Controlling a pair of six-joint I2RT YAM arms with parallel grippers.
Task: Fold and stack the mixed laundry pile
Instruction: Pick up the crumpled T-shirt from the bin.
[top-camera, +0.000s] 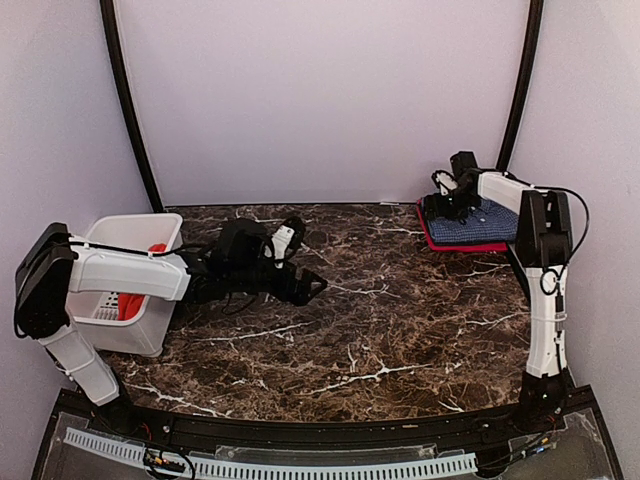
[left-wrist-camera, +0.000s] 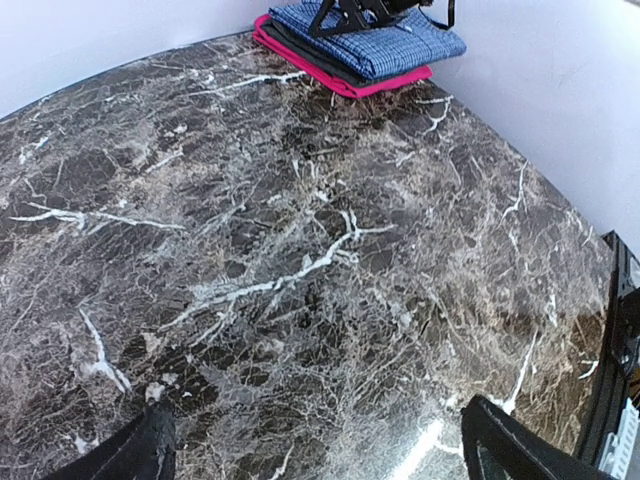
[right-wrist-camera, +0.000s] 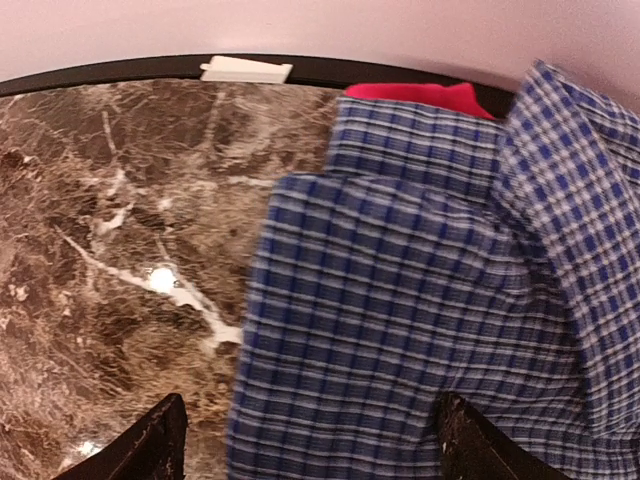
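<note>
Right gripper (right-wrist-camera: 310, 445) hangs low over the checked shirt (right-wrist-camera: 420, 300), its fingers (right-wrist-camera: 160, 440) standing wide apart to either side of the cloth and clamping nothing. The shirt lies folded at the far right corner of the table (top-camera: 380, 320), on top of a red cloth (left-wrist-camera: 345, 82) whose edge shows beneath it; a thin dark layer lies between the two. One checked fold is turned up at the right of the wrist view. Left gripper (top-camera: 315, 288) reaches out over the bare middle of the table, well apart from the stack, jaws spread wide and holding nothing. Beside the left arm stands a white basket (top-camera: 130, 335) with an orange cloth (top-camera: 128, 303) inside
</note>
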